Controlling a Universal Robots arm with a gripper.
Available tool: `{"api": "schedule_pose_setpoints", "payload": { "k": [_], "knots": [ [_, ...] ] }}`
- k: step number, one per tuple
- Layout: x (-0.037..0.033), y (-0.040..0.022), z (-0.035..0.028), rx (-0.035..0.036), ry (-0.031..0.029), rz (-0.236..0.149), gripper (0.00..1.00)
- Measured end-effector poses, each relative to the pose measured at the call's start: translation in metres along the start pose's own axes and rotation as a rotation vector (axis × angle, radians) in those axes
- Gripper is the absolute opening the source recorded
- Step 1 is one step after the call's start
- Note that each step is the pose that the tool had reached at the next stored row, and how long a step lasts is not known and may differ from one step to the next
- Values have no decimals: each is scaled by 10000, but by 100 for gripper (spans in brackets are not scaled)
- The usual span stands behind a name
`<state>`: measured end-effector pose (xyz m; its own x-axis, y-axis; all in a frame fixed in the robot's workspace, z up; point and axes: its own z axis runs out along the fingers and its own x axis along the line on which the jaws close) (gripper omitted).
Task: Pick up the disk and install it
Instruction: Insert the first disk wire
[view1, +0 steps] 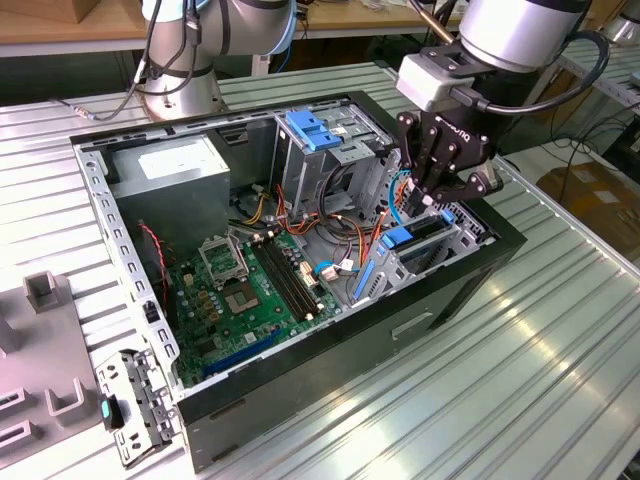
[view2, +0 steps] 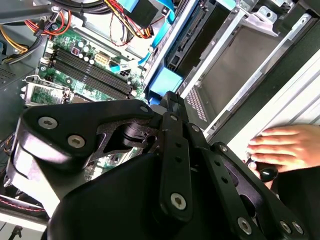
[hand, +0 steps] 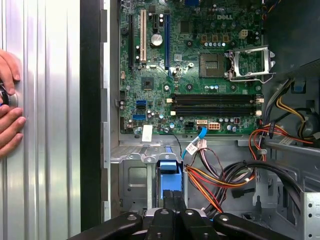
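In the exterior view the gripper (view1: 432, 205) hangs inside the open computer case (view1: 460, 290), at about three o'clock from the green motherboard (view1: 250, 290). Its fingers are drawn together with no gap showing, and their tips meet the blue end of the disk (view1: 412, 238); whether they pinch it or only press on it I cannot tell. The disk stands tilted on edge in the metal drive cage there. The grey metal box (view1: 165, 175) lies at eleven o'clock from the board and the blue latch plate (view1: 312, 130) at about one o'clock. In the second wrist view a person's hand (view2: 285, 147) rests on the slatted table (view1: 500, 400) just outside the case wall
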<state>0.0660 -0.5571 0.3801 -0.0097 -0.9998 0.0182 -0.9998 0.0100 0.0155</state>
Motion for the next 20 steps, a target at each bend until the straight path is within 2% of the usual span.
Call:
{"api": "schedule_pose_setpoints", "payload": {
  "k": [1, 5, 7, 8, 9, 12, 17, 20],
  "knots": [
    [0, -24, -1, 0, 1, -1, 11],
    [-3, -286, -4, -6, 2, -20, 11],
    [-4, -359, -5, -6, 2, -32, 11],
    [-4, -424, -6, -6, 2, -42, 11],
    [-5, -464, -7, -6, 3, -53, 11],
    [-7, -497, -7, -3, 4, -203, 11],
    [-6, -508, -7, 13, 19, -1106, 11],
    [-8, -532, -8, 18, 23, -1355, 11]
  ]
}}
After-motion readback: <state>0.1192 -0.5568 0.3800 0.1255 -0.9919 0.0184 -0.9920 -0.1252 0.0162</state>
